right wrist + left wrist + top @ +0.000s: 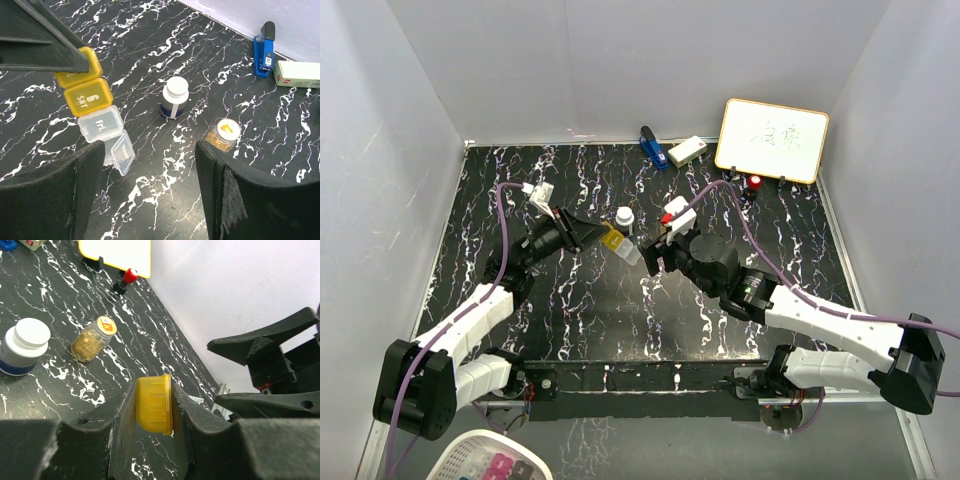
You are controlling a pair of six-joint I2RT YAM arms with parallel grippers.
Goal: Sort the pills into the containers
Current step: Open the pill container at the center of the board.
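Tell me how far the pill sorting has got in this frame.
Done: little shows; one clear lid on the pill box looks flipped open. In hand: the left pincer is shut on the box's yellow end, the right pincer open beside it. Left: the dark bottle and amber bottle are both capped; no pills sorted that I can see.

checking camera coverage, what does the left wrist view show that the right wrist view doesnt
Only left wrist: the yellow-framed whiteboard and the red-topped item at its foot. Only right wrist: the lettered SUN lid and M lid, plus the end lid, apparently open. Both: the pill organizer held in the left pincer, the white-capped dark bottle and the amber pill bottle.
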